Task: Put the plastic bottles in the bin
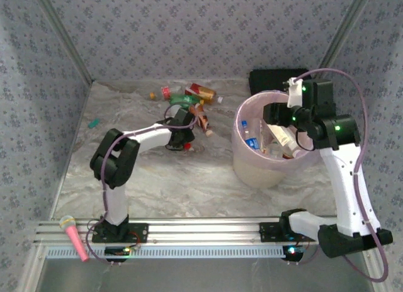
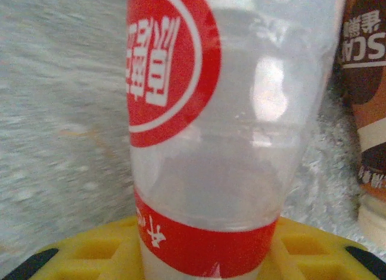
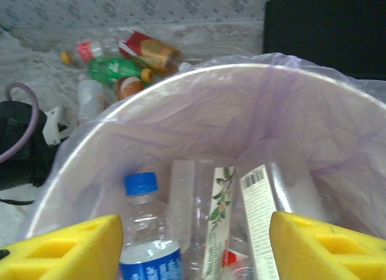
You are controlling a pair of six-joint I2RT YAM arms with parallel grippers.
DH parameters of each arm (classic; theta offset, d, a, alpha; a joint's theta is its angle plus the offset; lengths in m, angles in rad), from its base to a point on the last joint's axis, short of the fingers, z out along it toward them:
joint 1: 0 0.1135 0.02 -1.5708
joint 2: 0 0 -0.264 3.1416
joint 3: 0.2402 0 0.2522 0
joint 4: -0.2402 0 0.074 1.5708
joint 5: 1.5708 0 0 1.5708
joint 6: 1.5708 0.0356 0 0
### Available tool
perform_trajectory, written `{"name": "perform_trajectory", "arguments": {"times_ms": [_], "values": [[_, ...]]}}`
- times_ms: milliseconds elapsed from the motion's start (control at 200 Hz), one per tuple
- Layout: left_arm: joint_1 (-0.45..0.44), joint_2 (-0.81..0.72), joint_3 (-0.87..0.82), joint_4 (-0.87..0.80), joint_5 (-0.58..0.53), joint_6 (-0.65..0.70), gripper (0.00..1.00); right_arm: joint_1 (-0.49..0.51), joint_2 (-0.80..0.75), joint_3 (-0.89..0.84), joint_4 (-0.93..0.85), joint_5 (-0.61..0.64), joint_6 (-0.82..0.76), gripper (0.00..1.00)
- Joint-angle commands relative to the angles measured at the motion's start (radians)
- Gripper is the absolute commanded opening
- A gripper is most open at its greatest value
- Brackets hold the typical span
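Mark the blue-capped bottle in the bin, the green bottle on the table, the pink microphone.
blue-capped bottle (image 3: 148, 229): right wrist view, clear shoulder below the cap.
green bottle (image 3: 117, 69): right wrist view, mid-body.
pink microphone (image 1: 75, 240): top external view, on the handle.

Top view. The bin (image 1: 255, 169), lined with a pink bag, stands on the marbled desk (image 1: 189, 191); several plastic bottles (image 1: 252, 141) lie inside it. Right gripper (image 1: 277, 123): above the bin's opening, toward its far side. Left gripper (image 1: 181, 140): left of the bin, low over the desk, at a red-marked cup (image 1: 189, 145). Loose bottles (image 1: 189, 95) cluster left of the bin and farther back. Black case (image 1: 271, 78): directly behind the bin. Pink microphone (image 1: 74, 237): far left of the bin, at the near rail.
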Motion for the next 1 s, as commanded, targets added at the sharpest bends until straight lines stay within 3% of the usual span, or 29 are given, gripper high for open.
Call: {"name": "perform_trajectory", "arguments": {"times_ms": [0, 170, 330, 480, 615, 735, 994], "values": [[0.004, -0.135, -0.026, -0.022, -0.068, 0.084, 0.39, -0.001, -0.042, -0.015, 0.049, -0.115, 0.06, 0.67], [0.005, -0.279, -0.075, -0.04, -0.062, 0.161, 0.3, 0.013, -0.064, -0.036, 0.134, -0.254, 0.116, 0.67], [0.012, -0.416, -0.139, 0.003, 0.025, 0.225, 0.28, 0.057, -0.041, -0.022, 0.2, -0.335, 0.15, 0.67], [0.022, -0.527, -0.202, 0.091, 0.161, 0.277, 0.27, 0.16, 0.027, 0.028, 0.224, -0.288, 0.151, 0.66], [0.023, -0.606, -0.28, 0.234, 0.269, 0.308, 0.19, 0.241, 0.078, 0.069, 0.27, -0.198, 0.164, 0.66], [0.025, -0.652, -0.339, 0.393, 0.403, 0.324, 0.14, 0.309, 0.151, 0.11, 0.307, -0.19, 0.18, 0.67], [0.022, -0.657, -0.363, 0.546, 0.578, 0.308, 0.11, 0.4, 0.366, 0.255, 0.308, -0.223, 0.167, 0.84]]}}
